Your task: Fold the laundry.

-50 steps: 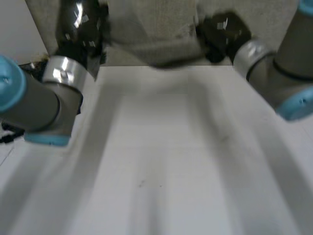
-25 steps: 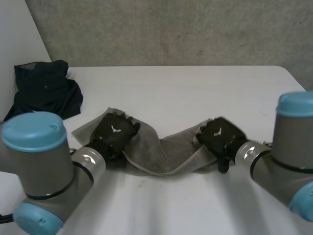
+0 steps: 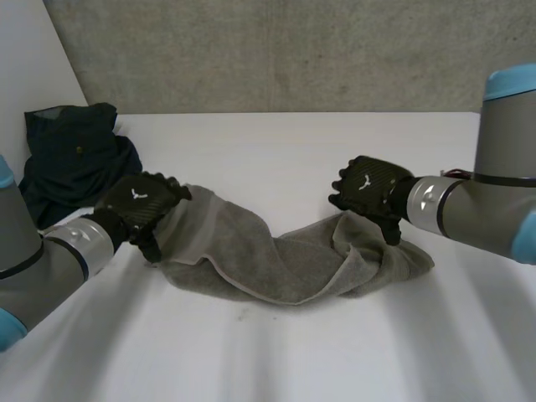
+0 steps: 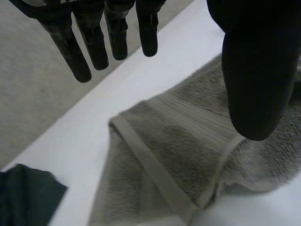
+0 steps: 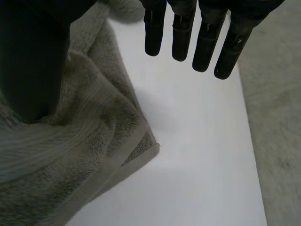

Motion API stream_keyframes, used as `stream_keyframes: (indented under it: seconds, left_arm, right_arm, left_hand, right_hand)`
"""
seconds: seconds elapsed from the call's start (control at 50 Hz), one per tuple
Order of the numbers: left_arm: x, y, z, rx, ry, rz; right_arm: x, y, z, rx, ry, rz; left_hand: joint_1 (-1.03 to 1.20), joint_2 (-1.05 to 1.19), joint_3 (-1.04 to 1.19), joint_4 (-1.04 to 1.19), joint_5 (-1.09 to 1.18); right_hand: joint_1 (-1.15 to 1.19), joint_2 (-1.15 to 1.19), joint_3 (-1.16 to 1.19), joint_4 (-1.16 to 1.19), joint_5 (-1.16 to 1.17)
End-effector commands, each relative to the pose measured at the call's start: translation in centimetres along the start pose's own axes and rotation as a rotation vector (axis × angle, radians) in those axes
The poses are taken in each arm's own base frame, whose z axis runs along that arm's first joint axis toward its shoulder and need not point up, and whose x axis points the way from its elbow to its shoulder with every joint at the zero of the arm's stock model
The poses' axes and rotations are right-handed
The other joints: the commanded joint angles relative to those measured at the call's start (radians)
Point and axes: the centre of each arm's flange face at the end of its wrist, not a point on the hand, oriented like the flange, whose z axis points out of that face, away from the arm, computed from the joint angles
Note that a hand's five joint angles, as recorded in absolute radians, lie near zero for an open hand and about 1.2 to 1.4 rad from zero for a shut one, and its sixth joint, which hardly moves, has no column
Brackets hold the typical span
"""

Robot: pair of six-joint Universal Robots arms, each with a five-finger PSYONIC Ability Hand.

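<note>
A grey towel [image 3: 276, 260] lies bunched in a sagging strip across the white table [image 3: 285, 352]. My left hand [image 3: 138, 205] hovers at its left end, fingers [image 4: 94, 37] straight and thumb apart, with a hemmed corner of the towel [image 4: 178, 141] lying loose below. Over the towel's right end my right hand [image 3: 368, 188] is open as well, straight fingers [image 5: 197, 33] spread above the table. The towel [image 5: 70, 155] lies under its thumb, and nothing is pinched.
A dark crumpled garment [image 3: 71, 155] sits at the table's far left corner, close behind my left hand; its edge [image 4: 23, 197] lies beyond the towel corner. A grey concrete wall [image 3: 293, 50] runs behind the table. Bare tabletop spreads in front of and behind the towel.
The towel, held up high a second ago, came down onto the table. Both hands have let go of its ends, and the left has drawn slightly outward.
</note>
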Motion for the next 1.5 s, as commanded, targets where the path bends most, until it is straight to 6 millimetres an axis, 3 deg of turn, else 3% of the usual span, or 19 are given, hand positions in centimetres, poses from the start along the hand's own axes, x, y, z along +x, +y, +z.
stream_keyframes:
  seconds: [0.02, 0.12, 0.52, 0.6, 0.68, 0.7, 0.74, 0.84, 0.92, 1.02, 1.14, 1.2, 1.28, 1.36, 1.44, 1.5]
  left_arm:
    - [1.1, 1.6, 1.4, -0.026, 0.077, -0.024]
    - [1.8, 2.3, 1.9, -0.043, 0.105, -0.031]
    - [5.1, 1.7, 4.8, -0.002, 0.193, 0.005]
    - [5.5, 1.6, 5.5, 0.010, 0.202, 0.018]
    - [5.7, 1.4, 5.9, 0.020, 0.204, 0.026]
    - [5.7, 1.3, 5.9, 0.023, 0.202, 0.028]
    - [5.7, 1.2, 5.9, 0.026, 0.198, 0.030]
    - [5.6, 0.1, 5.1, 0.033, 0.165, 0.048]
    - [5.1, -1.8, 3.4, 0.063, 0.127, 0.065]
    - [4.6, -3.7, 0.6, 0.108, 0.093, 0.079]
    - [4.3, -4.4, -0.3, 0.129, 0.072, 0.086]
    - [4.2, -4.3, -0.2, 0.126, 0.071, 0.085]
    - [4.1, -3.8, 0.4, 0.120, 0.072, 0.082]
    - [3.9, -3.4, 1.9, 0.125, 0.066, 0.084]
    - [2.5, -4.6, 3.7, 0.191, 0.003, 0.104]
    - [0.1, -7.1, 5.0, 0.289, -0.112, 0.133]
  right_arm:
    - [-1.2, 1.3, 2.0, -0.006, -0.077, -0.036]
    - [-1.9, 1.2, 2.1, 0.013, -0.140, -0.010]
    - [-2.5, 1.7, 1.8, 0.017, -0.186, 0.040]
    - [-2.4, 2.0, 1.7, 0.011, -0.184, 0.048]
    - [-2.1, 2.3, 1.6, 0.006, -0.177, 0.053]
    - [-2.1, 2.4, 1.6, 0.005, -0.176, 0.056]
    - [-1.8, 2.4, 1.6, 0.005, -0.168, 0.057]
    - [-0.4, 2.3, 1.7, 0.017, -0.127, 0.081]
    - [0.3, 2.2, 2.1, 0.026, -0.111, 0.104]
    - [-0.6, 2.4, 2.2, 0.007, -0.204, 0.139]
    - [-2.1, 2.6, 2.5, -0.011, -0.312, 0.127]
    - [-2.4, 2.6, 2.7, 0.003, -0.326, 0.109]
    - [-2.6, 2.8, 3.0, 0.009, -0.332, 0.107]
    - [-2.5, 3.2, 3.7, 0.002, -0.313, 0.097]
    - [0.0, 3.0, 4.6, 0.021, -0.173, 0.044]
    - [3.6, 2.4, 5.2, 0.032, 0.036, 0.028]
  left_hand:
    - [0.105, 0.115, 0.111, 0.121, 0.125]
    - [0.128, 0.139, 0.135, 0.144, 0.149]
    - [0.275, 0.285, 0.281, 0.291, 0.296]
    - [0.451, 0.461, 0.457, 0.467, 0.471]
    - [0.823, 0.834, 0.830, 0.839, 0.844]
    - [1.004, 1.015, 1.011, 1.020, 1.025]
    - [1.082, 1.093, 1.088, 1.098, 1.103]
    - [1.082, 1.093, 1.088, 1.098, 1.103]
    - [1.082, 1.093, 1.088, 1.098, 1.103]
    - [1.082, 1.093, 1.088, 1.098, 1.103]
    - [1.082, 1.093, 1.088, 1.098, 1.103]
    - [1.082, 1.093, 1.088, 1.098, 1.103]
    - [1.082, 1.093, 1.088, 1.098, 1.103]
    - [1.082, 1.093, 1.088, 1.098, 1.103]
    - [1.082, 1.093, 1.088, 1.098, 1.103]
    - [1.082, 1.093, 1.088, 1.098, 1.103]
  right_hand:
    - [0.030, -0.041, -0.001, 0.002, 0.007]
    - [0.030, -0.041, -0.001, 0.002, 0.007]
    - [0.048, -0.024, 0.016, 0.020, 0.025]
    - [0.051, -0.021, 0.019, 0.022, 0.028]
    - [0.051, -0.021, 0.019, 0.022, 0.028]
    - [0.051, -0.021, 0.019, 0.022, 0.028]
    - [0.051, -0.021, 0.019, 0.022, 0.028]
    - [0.051, -0.021, 0.019, 0.022, 0.028]
    - [0.048, -0.024, 0.016, 0.020, 0.025]
    - [0.048, -0.024, 0.016, 0.020, 0.025]
    - [0.060, -0.012, 0.028, 0.031, 0.037]
    - [0.115, 0.044, 0.083, 0.087, 0.092]
    - [0.482, 0.410, 0.450, 0.453, 0.459]
    - [1.099, 1.028, 1.068, 1.071, 1.076]
    - [1.101, 1.029, 1.069, 1.072, 1.078]
    - [1.101, 1.029, 1.069, 1.072, 1.078]
